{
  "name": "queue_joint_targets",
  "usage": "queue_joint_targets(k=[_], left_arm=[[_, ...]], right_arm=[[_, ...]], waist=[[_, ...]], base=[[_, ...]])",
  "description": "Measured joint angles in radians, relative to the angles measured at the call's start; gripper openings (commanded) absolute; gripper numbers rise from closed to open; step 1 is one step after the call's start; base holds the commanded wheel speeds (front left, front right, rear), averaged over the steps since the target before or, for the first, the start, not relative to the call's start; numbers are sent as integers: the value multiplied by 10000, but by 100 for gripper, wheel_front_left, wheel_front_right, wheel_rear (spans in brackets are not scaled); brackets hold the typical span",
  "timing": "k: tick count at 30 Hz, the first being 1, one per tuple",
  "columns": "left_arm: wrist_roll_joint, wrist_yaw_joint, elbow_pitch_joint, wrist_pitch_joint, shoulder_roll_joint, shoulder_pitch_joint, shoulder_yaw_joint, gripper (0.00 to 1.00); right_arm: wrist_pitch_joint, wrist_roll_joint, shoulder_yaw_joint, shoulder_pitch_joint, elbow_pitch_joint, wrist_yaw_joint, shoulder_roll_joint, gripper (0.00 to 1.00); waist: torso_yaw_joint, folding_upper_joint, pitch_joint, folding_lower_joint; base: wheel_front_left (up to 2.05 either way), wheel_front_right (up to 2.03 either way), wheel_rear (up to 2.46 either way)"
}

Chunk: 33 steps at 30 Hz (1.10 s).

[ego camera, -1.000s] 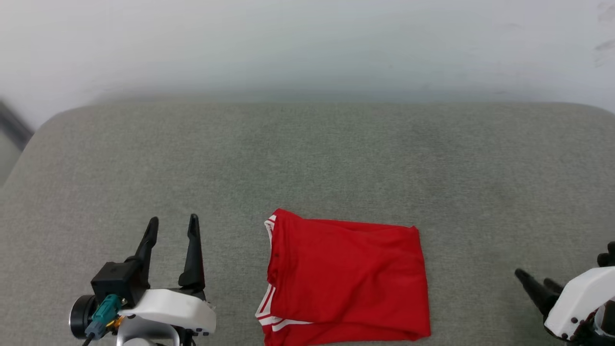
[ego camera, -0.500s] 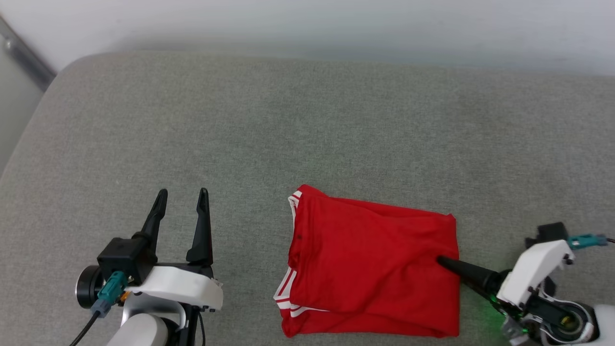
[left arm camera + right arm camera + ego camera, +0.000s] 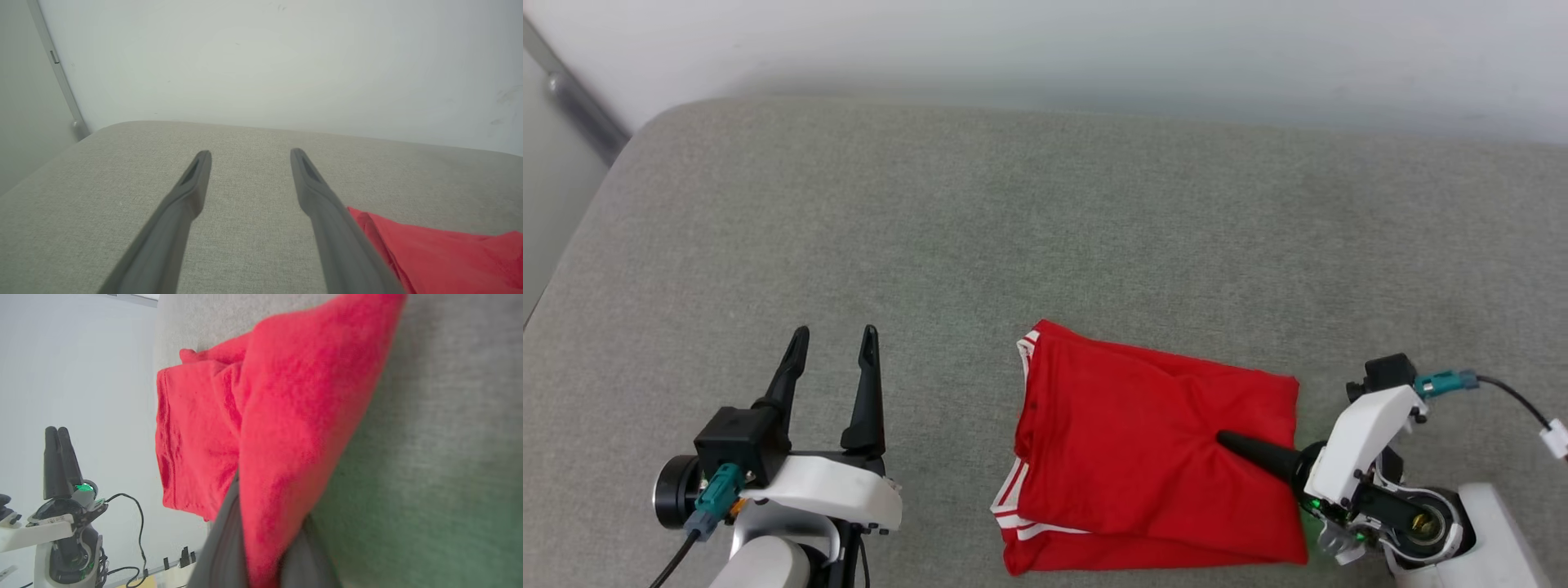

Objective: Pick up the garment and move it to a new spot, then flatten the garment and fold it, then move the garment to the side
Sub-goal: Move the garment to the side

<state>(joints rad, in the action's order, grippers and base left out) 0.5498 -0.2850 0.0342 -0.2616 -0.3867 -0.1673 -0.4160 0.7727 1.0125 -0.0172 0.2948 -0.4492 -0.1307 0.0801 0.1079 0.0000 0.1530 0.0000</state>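
Left gripper (image 3: 837, 331): fingers spread, empty, well left of shirt. Shirt (image 3: 1127, 441): red, folded, on grey cushion (image 3: 1013, 229) near its front edge, long axis roughly left to right. Right gripper (image 3: 1227, 442): fingers pinching shirt's right edge, pointing leftward; nearer arm.

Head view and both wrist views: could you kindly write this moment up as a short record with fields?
Garment: red jersey T-shirt with red-and-white striped trim, folded into a rough rectangle, lying flat.
Surface: grey woven fabric cushion, in front of a pale wall.
Right arm: right gripper shut on the T-shirt's right side, cloth pinched between its fingers, creases running toward the grip.
Left arm: left gripper open, left of the T-shirt and apart from it.
Stage: fold looks done; the move aside seems about to begin.
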Motion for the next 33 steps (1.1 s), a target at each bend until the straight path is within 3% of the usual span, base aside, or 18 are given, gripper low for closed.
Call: queue_joint_targets(k=[6, 10, 16, 25, 31, 33], left_arm=[[-8, -71, -128, -12, -29, 222, 19, 100], [-17, -111, -272, -12, -98, 327, 56, 100], [-90, -82, -596, 36, -192, 248, 31, 100], [-493, 125, -1287, 577, -510, -651, -309, 100], [-775, 263, -1622, 1066, -782, -1272, -483, 100], [-913, 364, -1837, 1352, -984, -1592, -568, 100]], right_arm=[[-867, -1716, -1244, 21, 654, 0, 991, 0], [-1141, -3475, -1887, 192, 673, -2, 1622, 0], [-1164, -5279, -2224, 776, 604, -4, 2050, 0], [-1827, -6096, -1896, 2062, -341, -4, 2167, 0], [-2660, -6364, -1561, 3024, -1237, -6, 2249, 0], [-3219, -6941, -1325, 3701, -1839, -6, 2445, 0]], waist=[[-578, 0, -283, 0], [-1209, 0, -381, 0], [-2400, 0, -310, 0], [-4164, 0, 596, 0], [-4702, 0, 1535, 1], [-4874, 0, 2139, 1]], base=[[0, 0, 0], [0, 0, 0], [0, 0, 0], [0, 0, 0], [0, 0, 0], [0, 0, 0]])
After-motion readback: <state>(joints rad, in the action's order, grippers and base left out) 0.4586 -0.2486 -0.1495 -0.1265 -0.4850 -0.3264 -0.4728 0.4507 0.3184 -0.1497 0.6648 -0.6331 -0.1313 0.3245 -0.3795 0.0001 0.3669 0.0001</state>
